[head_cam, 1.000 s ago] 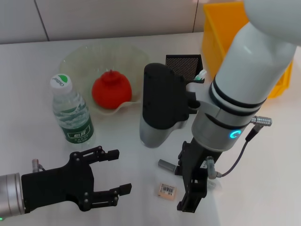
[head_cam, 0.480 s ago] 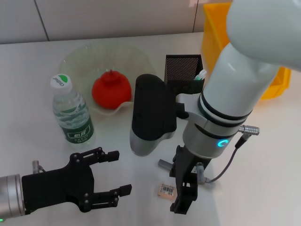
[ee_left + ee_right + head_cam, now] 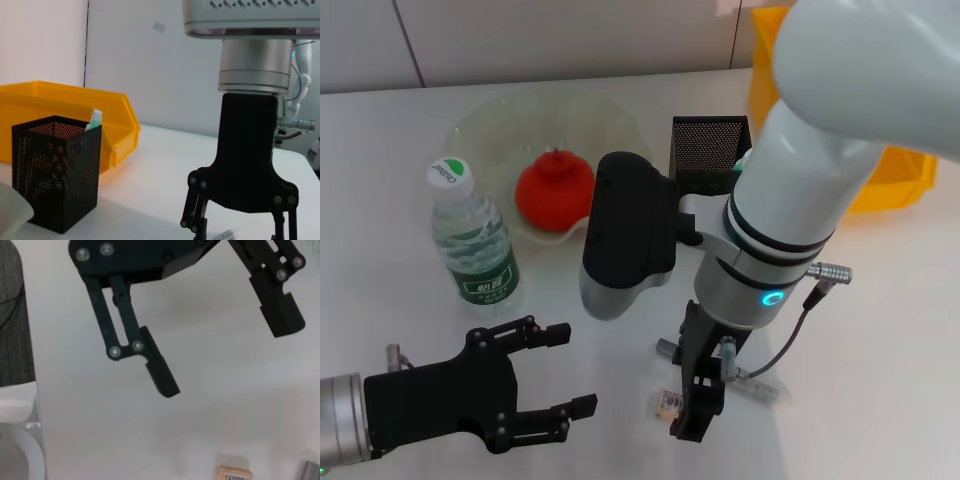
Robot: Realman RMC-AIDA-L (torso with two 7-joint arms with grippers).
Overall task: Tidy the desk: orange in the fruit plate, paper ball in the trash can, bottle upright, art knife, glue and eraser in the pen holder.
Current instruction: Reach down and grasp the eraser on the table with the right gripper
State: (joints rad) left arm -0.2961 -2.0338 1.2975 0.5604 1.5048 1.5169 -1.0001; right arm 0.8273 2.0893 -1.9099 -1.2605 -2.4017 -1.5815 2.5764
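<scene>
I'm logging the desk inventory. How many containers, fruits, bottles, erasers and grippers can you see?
Containers: 3 (fruit plate, pen holder, trash can)
Fruit: 1 (orange, in the plate)
Bottles: 1 (bottle, upright)
Erasers: 1 (eraser, on the desk)
Grippers: 2 (left gripper, front-left; right gripper, beside the eraser; both open)
Total: 8

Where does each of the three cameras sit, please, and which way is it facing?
Head view: from above, looking down at the desk; both arms, left gripper, right gripper beside the eraser.
Left wrist view: low, looking across the desk at the pen holder, trash can and right gripper.
Right wrist view: looking down at the desk; its open fingers and the eraser.
Shared: the eraser, in head and right wrist views.
</scene>
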